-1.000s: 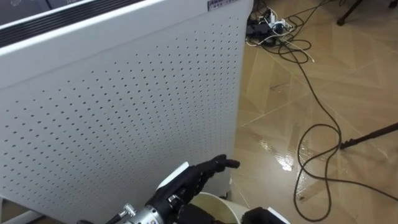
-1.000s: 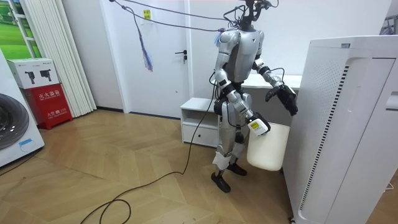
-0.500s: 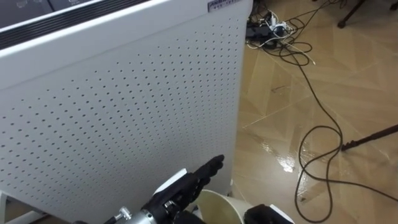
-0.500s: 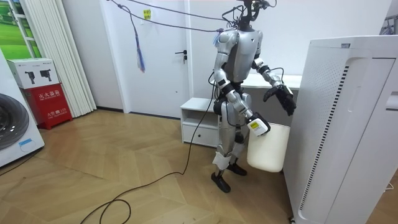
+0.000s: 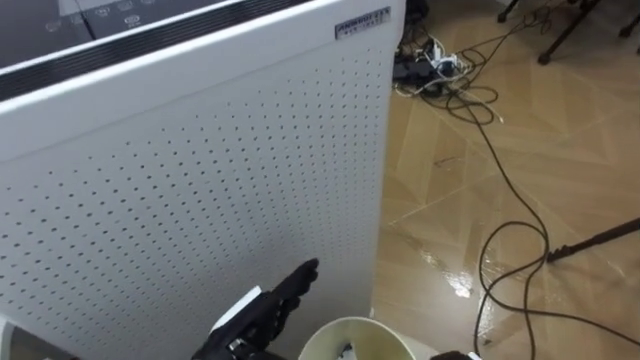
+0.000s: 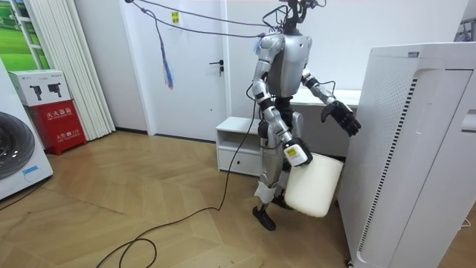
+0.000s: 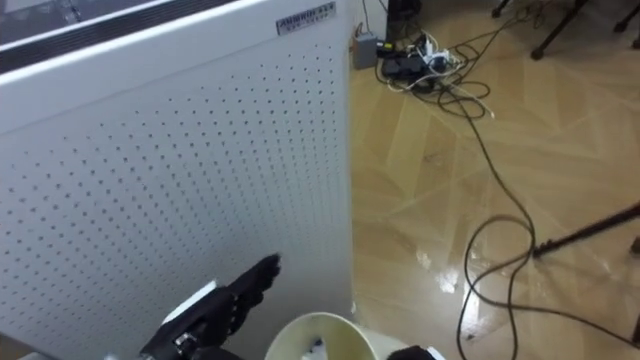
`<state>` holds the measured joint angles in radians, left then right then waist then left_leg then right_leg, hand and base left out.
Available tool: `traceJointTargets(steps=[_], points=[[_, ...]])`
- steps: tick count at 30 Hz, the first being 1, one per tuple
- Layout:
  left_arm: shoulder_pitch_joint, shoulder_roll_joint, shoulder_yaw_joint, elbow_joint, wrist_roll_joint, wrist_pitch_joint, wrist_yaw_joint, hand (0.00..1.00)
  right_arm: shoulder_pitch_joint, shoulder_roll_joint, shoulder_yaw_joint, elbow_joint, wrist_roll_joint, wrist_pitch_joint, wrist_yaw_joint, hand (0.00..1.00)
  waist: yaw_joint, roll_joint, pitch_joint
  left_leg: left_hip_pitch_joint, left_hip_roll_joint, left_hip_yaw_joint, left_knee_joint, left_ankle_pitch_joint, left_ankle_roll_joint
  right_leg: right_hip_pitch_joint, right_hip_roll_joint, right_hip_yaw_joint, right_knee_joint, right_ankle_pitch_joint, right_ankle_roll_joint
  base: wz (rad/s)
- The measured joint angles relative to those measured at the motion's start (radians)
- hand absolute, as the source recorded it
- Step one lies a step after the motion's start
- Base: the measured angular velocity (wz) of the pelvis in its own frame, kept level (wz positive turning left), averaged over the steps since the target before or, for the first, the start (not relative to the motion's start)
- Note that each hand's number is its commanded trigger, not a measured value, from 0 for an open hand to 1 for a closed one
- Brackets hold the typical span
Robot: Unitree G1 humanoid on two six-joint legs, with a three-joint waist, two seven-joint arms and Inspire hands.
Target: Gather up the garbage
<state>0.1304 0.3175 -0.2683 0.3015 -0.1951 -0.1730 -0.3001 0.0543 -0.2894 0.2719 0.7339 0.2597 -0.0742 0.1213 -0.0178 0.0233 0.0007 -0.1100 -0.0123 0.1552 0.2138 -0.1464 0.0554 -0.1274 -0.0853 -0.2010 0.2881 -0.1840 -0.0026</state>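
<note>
One white bin (image 5: pixel 385 332) sat at 6 o'clock, one scrap of garbage (image 5: pixel 345 350) seemingly inside, hung off the right hand (image 6: pixel 296 153) (grip: couldn't tell). The left hand (image 5: pixel 270 305) at 7 had its fingers straight and together. Best bet was carrying the bin level, clear of the one perforated cabinet (image 5: pixel 200 180) at 10, minding the one cable tangle (image 5: pixel 440 70) at 1.

I see bright, even light. The glossy wood floor (image 5: pixel 452 283) throws back patches of white glare near the corner of the white perforated panel (image 5: pixel 200 200). The panel itself is flatly lit, and my left hand (image 5: pixel 268 308) stands out dark against it
</note>
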Motion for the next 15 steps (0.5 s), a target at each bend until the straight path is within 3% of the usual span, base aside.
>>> traceJointTargets(steps=[4,8,15], points=[[0.107,-0.027,0.085,0.142,0.001,-0.002,0.071,0.00,0.076,0.009,-0.082,0.109,0.076,-0.012,-0.010,1.00,0.003,-0.023,-0.0013,0.060,0.000,-0.005,-0.028,-0.005,-0.005,0.064,0.014,-0.008,-0.040,0.001,0.002,0.02],[0.119,-0.052,0.147,0.385,-0.034,-0.001,0.130,0.00,0.101,0.013,-0.159,0.225,0.126,-0.013,-0.034,1.00,0.017,-0.030,0.0014,0.097,0.002,-0.002,-0.045,-0.010,-0.009,0.098,0.020,-0.001,-0.060,0.001,0.003,-0.07],[0.124,-0.076,0.208,0.673,-0.111,-0.002,0.185,0.00,0.114,0.028,-0.218,0.373,0.210,-0.013,-0.059,1.00,0.026,-0.037,0.0049,0.143,0.005,-0.002,-0.064,-0.018,-0.015,0.148,0.030,0.004,-0.095,0.002,0.004,-0.01]])
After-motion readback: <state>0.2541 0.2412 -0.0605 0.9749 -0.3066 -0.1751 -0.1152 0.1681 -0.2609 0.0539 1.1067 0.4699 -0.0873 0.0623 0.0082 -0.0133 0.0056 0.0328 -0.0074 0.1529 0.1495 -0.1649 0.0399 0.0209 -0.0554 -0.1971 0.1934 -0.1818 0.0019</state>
